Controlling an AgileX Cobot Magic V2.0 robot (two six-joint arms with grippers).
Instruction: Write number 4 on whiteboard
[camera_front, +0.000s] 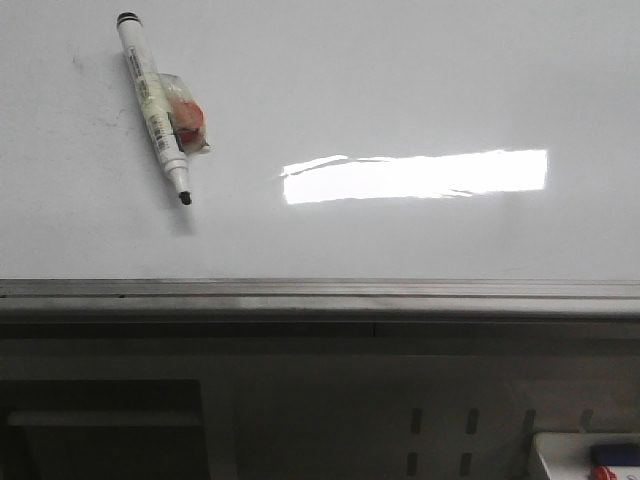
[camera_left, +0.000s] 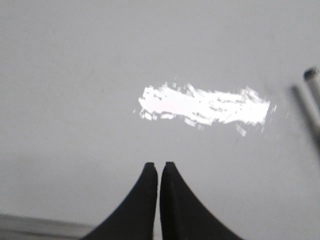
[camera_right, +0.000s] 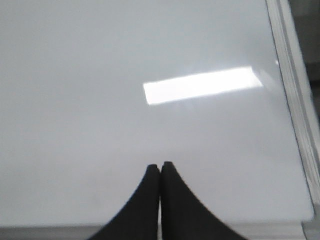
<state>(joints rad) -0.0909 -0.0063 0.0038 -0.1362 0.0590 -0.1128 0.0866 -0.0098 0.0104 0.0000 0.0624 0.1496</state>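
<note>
White and glossy, the whiteboard (camera_front: 420, 80) bears no number 4 yet. A marker (camera_front: 155, 105) lies uncapped on it, well left of the bright light reflection (camera_front: 415, 175). Left end effector (camera_left: 159, 165) and right end effector (camera_right: 160, 165) are both pressed together, empty. Risks: the round barrel rolling when pinched, or the tip drying. Its label is too blurred to read.

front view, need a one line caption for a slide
Uncapped marker lying on the blank whiteboard, tip toward the grey frame; no 4 written yet, no arm in view.
</note>
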